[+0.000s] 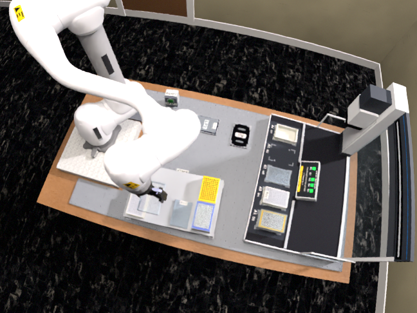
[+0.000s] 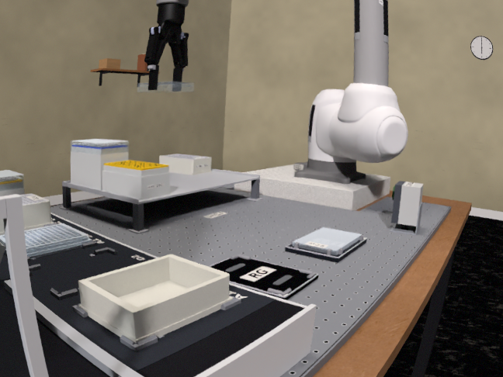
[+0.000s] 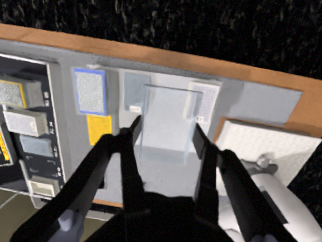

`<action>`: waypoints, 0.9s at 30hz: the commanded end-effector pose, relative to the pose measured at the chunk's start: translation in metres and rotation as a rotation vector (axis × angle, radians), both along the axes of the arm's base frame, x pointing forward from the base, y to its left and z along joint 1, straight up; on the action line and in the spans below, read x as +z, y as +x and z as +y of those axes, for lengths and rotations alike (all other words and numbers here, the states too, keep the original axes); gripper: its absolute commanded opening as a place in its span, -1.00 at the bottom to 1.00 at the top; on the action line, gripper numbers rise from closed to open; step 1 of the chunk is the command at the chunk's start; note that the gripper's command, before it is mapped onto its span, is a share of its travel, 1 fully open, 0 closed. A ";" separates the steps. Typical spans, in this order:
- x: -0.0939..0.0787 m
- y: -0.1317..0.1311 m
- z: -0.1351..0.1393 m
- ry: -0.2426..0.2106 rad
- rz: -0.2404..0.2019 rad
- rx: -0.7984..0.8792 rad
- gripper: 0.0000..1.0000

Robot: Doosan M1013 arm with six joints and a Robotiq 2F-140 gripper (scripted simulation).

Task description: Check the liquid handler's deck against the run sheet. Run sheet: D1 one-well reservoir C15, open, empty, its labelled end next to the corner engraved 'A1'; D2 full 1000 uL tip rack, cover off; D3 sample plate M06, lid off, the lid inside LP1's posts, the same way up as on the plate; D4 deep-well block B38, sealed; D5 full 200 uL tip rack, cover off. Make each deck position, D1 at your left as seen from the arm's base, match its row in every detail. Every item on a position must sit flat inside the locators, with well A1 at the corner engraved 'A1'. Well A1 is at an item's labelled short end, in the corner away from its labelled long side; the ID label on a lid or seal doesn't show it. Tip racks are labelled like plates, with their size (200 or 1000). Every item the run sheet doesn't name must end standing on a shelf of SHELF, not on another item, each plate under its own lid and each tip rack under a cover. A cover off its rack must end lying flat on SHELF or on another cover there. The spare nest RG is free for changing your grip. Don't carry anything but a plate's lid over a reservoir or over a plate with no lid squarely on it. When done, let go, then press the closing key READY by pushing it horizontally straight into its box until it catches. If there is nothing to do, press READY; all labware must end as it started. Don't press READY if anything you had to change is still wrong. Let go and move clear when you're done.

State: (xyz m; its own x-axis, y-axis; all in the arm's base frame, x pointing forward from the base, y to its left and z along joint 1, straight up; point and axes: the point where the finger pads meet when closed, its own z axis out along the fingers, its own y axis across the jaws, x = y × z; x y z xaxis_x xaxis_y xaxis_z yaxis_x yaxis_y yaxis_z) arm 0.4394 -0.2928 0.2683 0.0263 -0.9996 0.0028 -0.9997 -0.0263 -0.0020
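Observation:
My gripper [image 1: 156, 194] [image 2: 165, 82] [image 3: 167, 125] is shut on a clear flat cover [image 1: 148, 204] [image 2: 185, 86] [image 3: 167, 100] and holds it level, high above the shelf [image 1: 181, 183] [image 2: 211, 178]. Below it on the shelf stand a white labelled item [image 1: 134, 206] [image 2: 185, 163] [image 3: 204, 99], a blue-rimmed tip rack [image 1: 203, 216] [image 2: 98, 162] [image 3: 90, 91] and a yellow-topped item [image 1: 209, 189] [image 2: 136, 178] [image 3: 99, 128]. A grey cover [image 1: 181, 214] [image 3: 136, 89] lies flat on the shelf. On the deck, D1 holds an open reservoir [image 1: 285, 133] [image 2: 154, 294], and D2 [image 1: 281, 156] has nothing on it.
D3 holds a clear plate [image 1: 278, 176] [image 2: 50, 238], D4 a white block [image 1: 275, 197], D5 a yellow-rimmed tip rack [image 1: 271, 220]. A lid [image 1: 208, 125] [image 2: 327, 240] lies in the LP1 nest. The RG nest [image 1: 240, 138] [image 2: 264, 276] and the key box [image 1: 171, 96] [image 2: 408, 205] are behind.

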 end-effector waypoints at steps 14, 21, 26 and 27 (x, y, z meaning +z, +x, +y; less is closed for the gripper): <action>0.000 0.001 0.070 0.000 -0.001 0.000 -0.80; 0.000 0.002 0.105 0.000 -0.001 0.000 -0.80; 0.000 0.002 0.130 0.000 -0.001 0.000 -0.80; 0.000 0.002 0.135 0.000 -0.001 0.000 -0.80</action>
